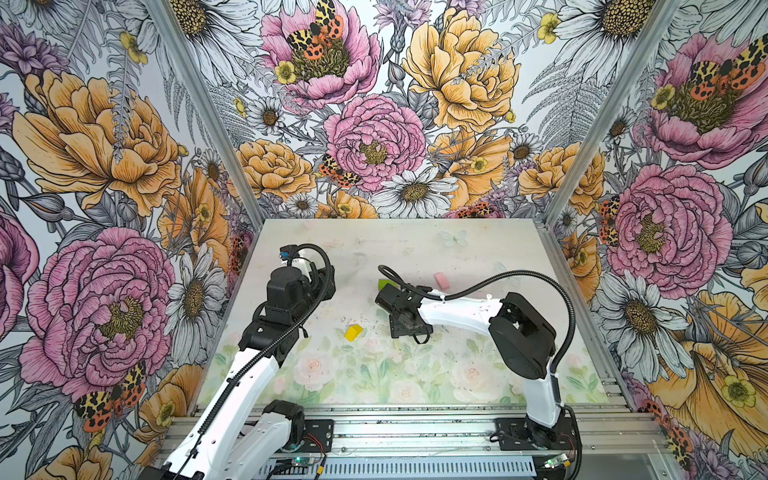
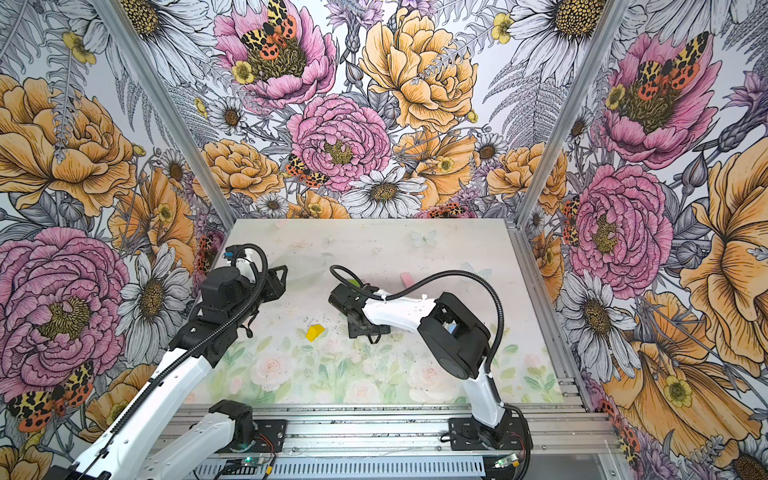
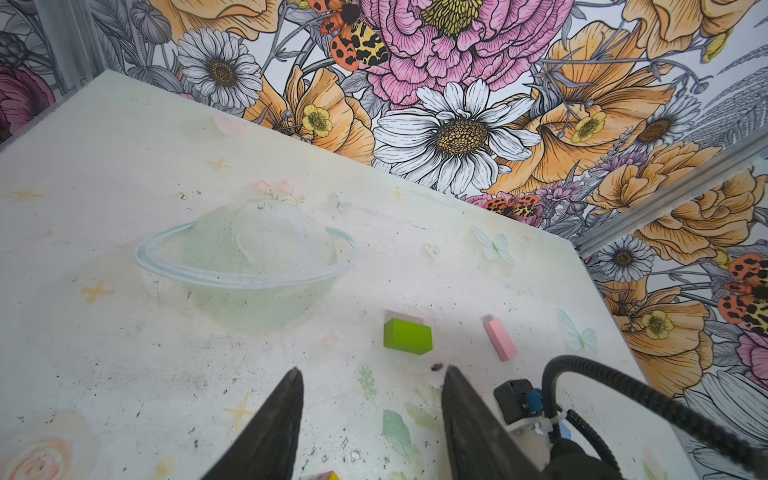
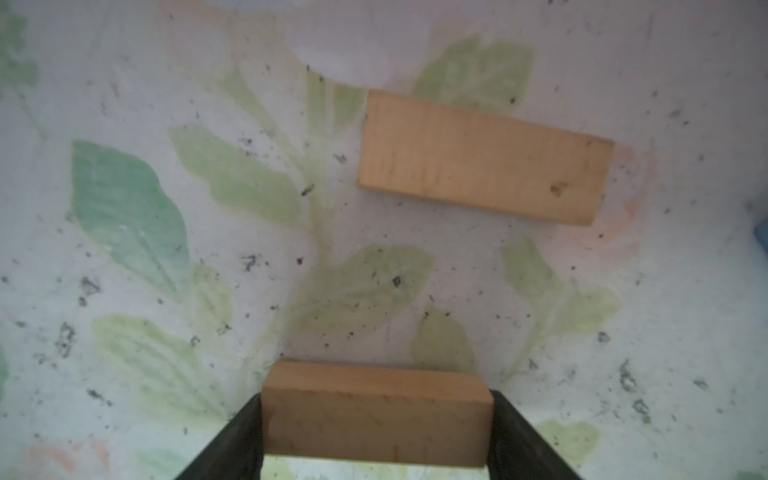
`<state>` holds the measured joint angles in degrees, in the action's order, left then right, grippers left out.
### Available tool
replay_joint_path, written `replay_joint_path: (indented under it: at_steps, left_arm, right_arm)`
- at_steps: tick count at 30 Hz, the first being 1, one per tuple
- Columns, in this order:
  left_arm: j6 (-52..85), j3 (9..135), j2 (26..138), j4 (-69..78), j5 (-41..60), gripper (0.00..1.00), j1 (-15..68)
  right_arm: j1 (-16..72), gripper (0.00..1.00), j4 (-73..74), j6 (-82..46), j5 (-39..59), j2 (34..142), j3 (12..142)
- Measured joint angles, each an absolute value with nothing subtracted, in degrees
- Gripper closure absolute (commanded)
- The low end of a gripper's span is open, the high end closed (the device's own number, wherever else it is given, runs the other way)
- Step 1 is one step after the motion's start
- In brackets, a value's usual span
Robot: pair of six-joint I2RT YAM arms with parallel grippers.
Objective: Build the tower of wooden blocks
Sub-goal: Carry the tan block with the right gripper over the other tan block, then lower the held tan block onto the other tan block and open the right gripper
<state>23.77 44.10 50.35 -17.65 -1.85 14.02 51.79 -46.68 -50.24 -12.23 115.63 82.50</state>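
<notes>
- Over the middle of the pale floral table mat (image 1: 457, 249), your right gripper (image 4: 376, 401) was clamped on the two ends of a tan wooden plank (image 4: 376, 419).
- Near it, a second tan wooden plank (image 4: 484, 158) lay flat on the mat, apart from the first.
- Your left gripper (image 3: 374, 370) hung with its jaws spread and nothing between them.
- A green wooden brick (image 3: 407, 336) and a pink wooden brick (image 3: 500, 338) lay near each other further back.
- The yellow roof-shaped wooden piece (image 1: 353, 332) sat alone between your arms.
</notes>
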Motion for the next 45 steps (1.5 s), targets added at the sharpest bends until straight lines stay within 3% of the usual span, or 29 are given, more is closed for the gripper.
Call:
replay_joint_path:
  at_steps: [45]
  left_arm:
    - [23.90, 43.72, 51.88, -16.88, -0.82, 0.45, 13.58]
  right_arm:
    - [44.01, 1.00, -40.42, -50.94, -12.40, 117.95, 83.13]
